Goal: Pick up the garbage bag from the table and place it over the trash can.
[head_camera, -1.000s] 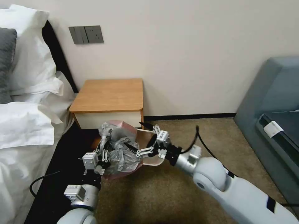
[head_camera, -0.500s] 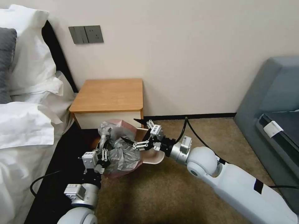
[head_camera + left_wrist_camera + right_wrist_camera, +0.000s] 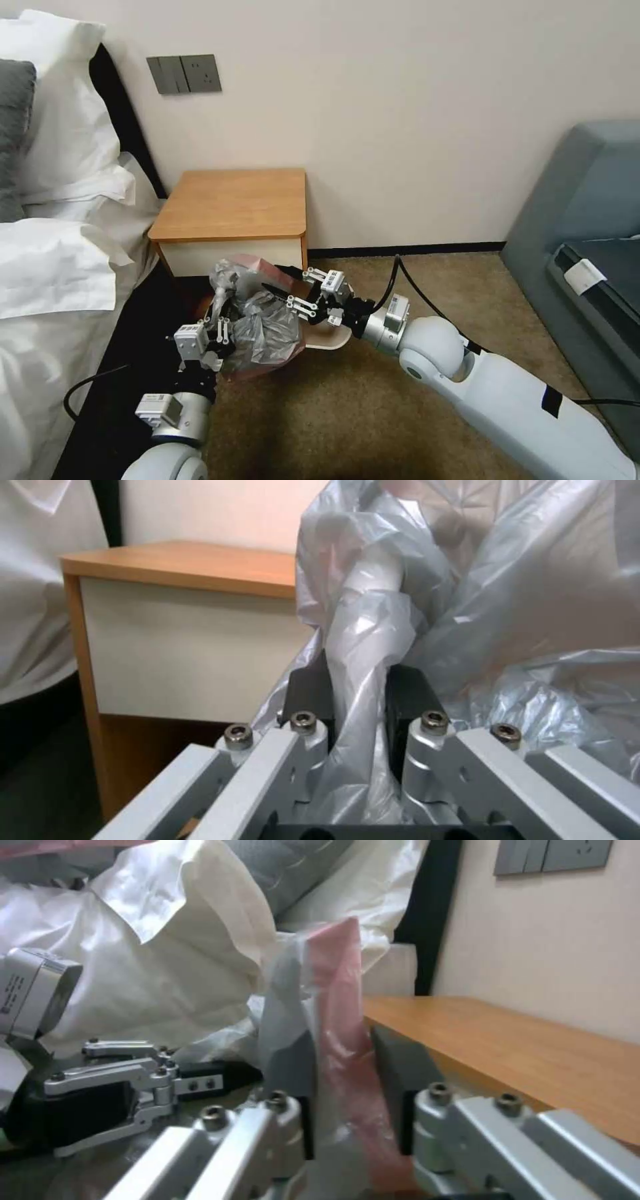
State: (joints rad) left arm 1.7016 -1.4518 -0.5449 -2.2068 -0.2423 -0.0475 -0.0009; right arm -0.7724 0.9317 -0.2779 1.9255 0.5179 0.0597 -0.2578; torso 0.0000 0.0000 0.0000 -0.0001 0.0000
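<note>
Both grippers work at the thin, crinkly, translucent grey garbage bag (image 3: pixel 261 327) with its pinkish edge. Left gripper (image 3: pixel 215 331) is clamped on a bunched fold of the grey film; in the left wrist view the black pads (image 3: pixel 308 692) pinch that fold between them. Right gripper (image 3: pixel 285 294) has its jaws set either side of the pink edge strip, pads (image 3: pixel 293 1065) close to the film with a sliver of gap, so closing, not yet a firm pinch as far as I can tell. Bag hangs off the floor between the two grippers, in front of the small orange-brown wooden nightstand table (image 3: pixel 233 203) and over the cream-white plastic trash can (image 3: pixel 331 340), whose rolled rim shows just beside and below the right gripper. Bag is off the table top; pickup looks done. Step in hand, by my reading: getting a second grip on the bag's mouth so it can be opened. Next move calls for a sure pinch on the pink edge alone, then drawing the two grips apart to spread the opening wider than the rim before lowering. Bed with white linen (image 3: pixel 60 267) sits to the robot's left, beyond the table.
</note>
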